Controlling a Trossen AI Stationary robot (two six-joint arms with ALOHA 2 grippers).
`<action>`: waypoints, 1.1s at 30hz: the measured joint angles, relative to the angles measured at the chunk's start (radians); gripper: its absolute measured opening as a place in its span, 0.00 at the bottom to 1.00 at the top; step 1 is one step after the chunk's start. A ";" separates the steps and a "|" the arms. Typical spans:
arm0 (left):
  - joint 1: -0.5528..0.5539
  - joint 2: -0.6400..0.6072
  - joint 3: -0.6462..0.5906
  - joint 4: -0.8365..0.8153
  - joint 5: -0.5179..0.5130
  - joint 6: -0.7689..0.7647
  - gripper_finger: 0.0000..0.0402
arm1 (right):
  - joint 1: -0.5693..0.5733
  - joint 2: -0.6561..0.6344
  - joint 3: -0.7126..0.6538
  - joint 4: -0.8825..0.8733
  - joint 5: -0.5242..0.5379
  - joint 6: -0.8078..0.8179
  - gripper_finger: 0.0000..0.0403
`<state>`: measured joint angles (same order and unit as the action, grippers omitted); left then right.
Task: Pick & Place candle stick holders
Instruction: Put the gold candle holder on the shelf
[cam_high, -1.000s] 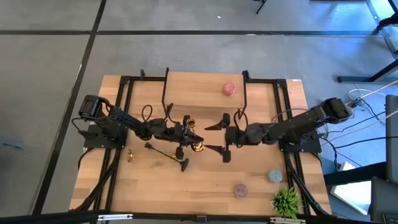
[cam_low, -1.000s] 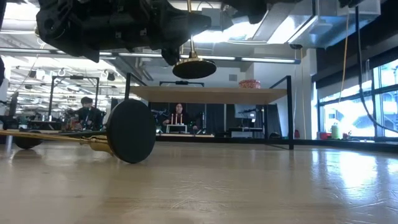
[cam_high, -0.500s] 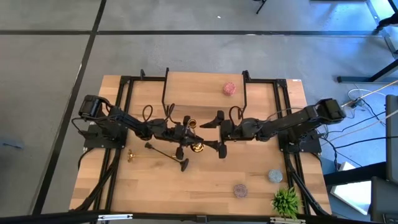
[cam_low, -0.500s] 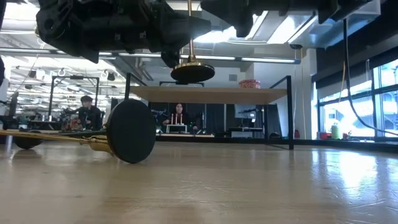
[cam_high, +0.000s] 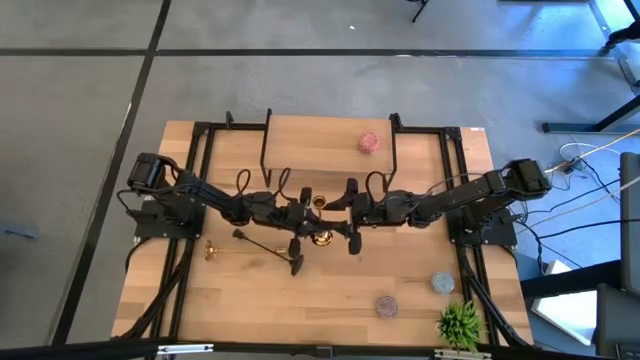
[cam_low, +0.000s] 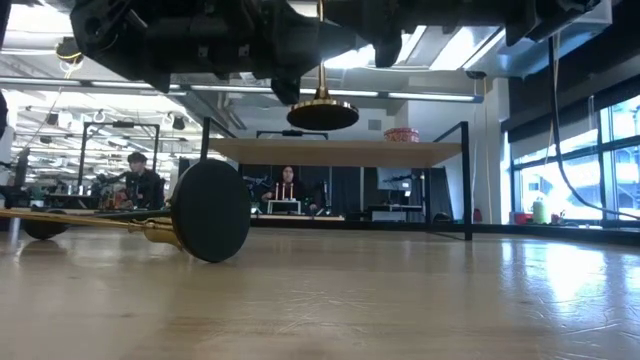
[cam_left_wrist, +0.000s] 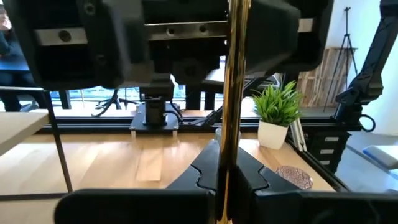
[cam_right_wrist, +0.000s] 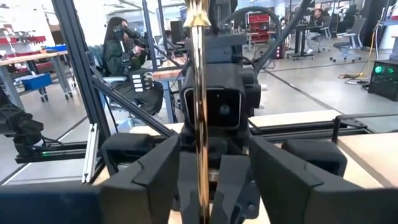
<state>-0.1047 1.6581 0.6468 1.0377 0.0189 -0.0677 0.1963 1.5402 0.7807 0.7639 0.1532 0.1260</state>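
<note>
Right pincer (cam_high: 338, 212) advanced, flanking lifted gold holder (cam_high: 318, 236)

A shiny gold candle stick holder (cam_high: 318, 236) gleams mid-worktop; at its eight o'clock lie another gold one (cam_high: 222, 249) and a black one (cam_high: 268, 249). The worktop (cam_high: 420, 300) is pale wood. A green plant (cam_high: 460, 322) sits at five o'clock.

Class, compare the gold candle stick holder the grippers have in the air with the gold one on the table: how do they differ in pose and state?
The raised gold candle stick holder hangs upright, its round base clear of the table; the other gold candle stick holder lies flat on the wood. The raised one is gripped by the left gripper; the lying one is untouched. Both have slim gold stems.
</note>
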 joint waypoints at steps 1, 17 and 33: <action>0.000 0.000 0.000 -0.003 0.000 0.000 0.01 | 0.000 0.000 0.000 0.004 0.000 0.000 0.45; 0.011 0.001 0.016 0.017 0.000 0.011 0.01 | 0.001 0.010 0.000 0.008 0.000 -0.012 0.38; 0.016 0.001 0.029 -0.018 0.006 0.013 0.01 | 0.001 0.015 0.000 0.003 0.000 -0.013 0.25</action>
<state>-0.0888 1.6592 0.6754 1.0199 0.0247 -0.0544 0.1970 1.5555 0.7807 0.7670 0.1535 0.1135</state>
